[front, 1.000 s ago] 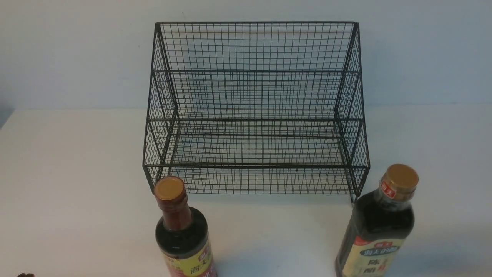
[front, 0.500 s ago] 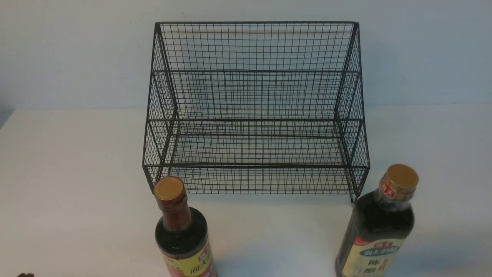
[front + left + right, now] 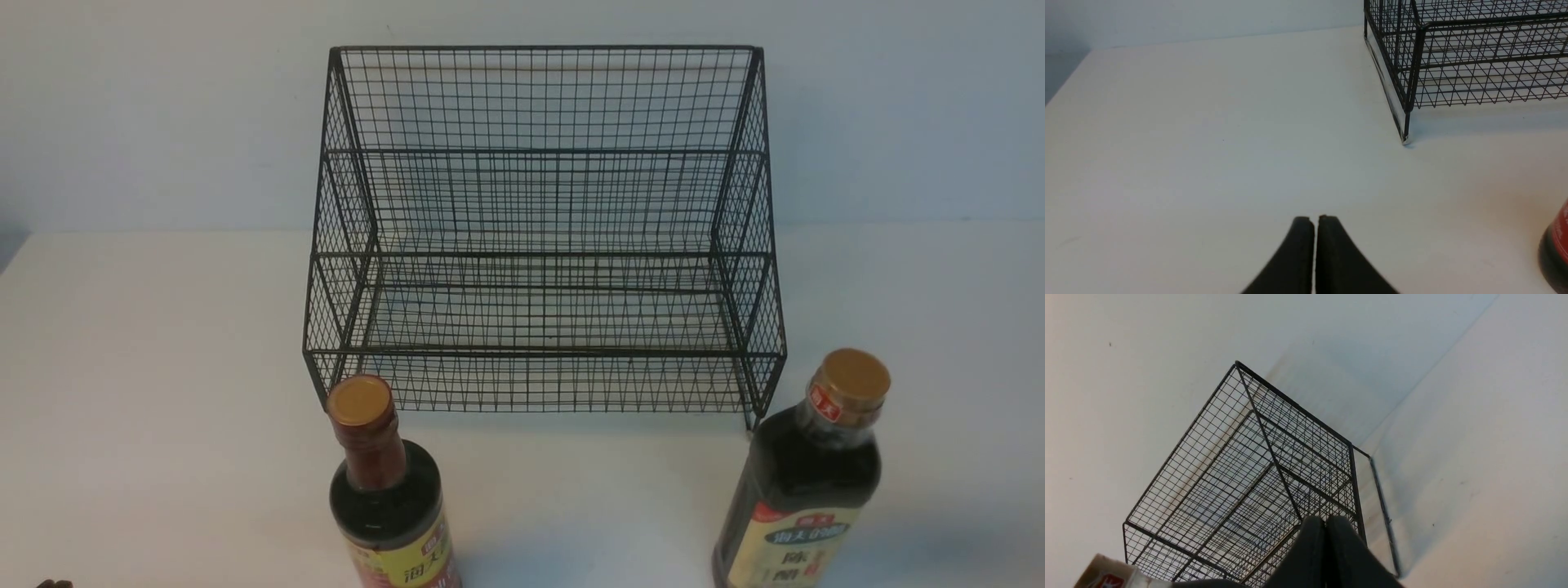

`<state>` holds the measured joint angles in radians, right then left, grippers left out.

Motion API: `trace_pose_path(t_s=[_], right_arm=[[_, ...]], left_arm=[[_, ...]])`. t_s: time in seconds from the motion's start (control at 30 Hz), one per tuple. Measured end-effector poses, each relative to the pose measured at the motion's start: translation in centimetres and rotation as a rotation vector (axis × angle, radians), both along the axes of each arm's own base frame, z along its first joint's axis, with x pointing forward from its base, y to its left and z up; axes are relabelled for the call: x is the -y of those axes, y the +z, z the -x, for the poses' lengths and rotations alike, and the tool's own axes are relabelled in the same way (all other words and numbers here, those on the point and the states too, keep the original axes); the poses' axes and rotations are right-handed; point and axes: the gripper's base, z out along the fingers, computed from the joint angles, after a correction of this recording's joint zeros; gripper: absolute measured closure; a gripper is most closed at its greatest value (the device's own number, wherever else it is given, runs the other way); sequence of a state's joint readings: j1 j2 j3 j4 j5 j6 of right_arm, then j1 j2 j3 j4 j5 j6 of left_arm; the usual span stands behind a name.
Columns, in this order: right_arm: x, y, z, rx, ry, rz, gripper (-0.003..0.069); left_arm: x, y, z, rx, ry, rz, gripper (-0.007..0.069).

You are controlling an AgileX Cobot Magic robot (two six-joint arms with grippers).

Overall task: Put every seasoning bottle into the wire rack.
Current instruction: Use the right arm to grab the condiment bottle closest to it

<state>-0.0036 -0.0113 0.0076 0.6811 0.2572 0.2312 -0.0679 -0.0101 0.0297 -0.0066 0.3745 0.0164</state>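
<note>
The black wire rack [image 3: 539, 245] stands at the back middle of the white table, with nothing in it. The yellow-and-red labelled bottle [image 3: 388, 498] stands in front of the rack's left corner; a sliver of it shows in the left wrist view [image 3: 1555, 257]. The cream-and-green labelled bottle [image 3: 804, 482] stands in front of the rack's right corner; its cap edge shows in the right wrist view [image 3: 1106, 573]. My left gripper [image 3: 1314, 220] is shut and empty over bare table, left of the rack [image 3: 1453, 53]. My right gripper [image 3: 1325, 520] is shut and empty, near the rack [image 3: 1241, 490].
A pale wall rises right behind the rack. The table's left edge [image 3: 1065, 85] runs at the far left. A small dark part [image 3: 53, 583] shows at the bottom left corner of the front view.
</note>
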Motion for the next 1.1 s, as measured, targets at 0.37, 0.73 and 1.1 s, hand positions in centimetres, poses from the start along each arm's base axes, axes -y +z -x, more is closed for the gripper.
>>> trace_pose_path(t_s=[0.37, 0.73, 1.1], right_arm=[[-1.8, 12.3, 1.1, 0.038, 0.239, 0.572, 0.0643], [-4.4, 13.2, -6.2, -0.232, 0.783, 0.722, 0.0501], [-5.2, 12.3, -9.6, -0.149, 0.899, 0.728, 0.0168]], left_arm=[[0.0, 0.0, 0.0, 0.0, 0.0, 0.0, 0.0629], [0.0, 0.0, 0.0, 0.0, 0.0, 0.0, 0.0629], [0.0, 0.0, 0.0, 0.0, 0.0, 0.0, 0.0629]])
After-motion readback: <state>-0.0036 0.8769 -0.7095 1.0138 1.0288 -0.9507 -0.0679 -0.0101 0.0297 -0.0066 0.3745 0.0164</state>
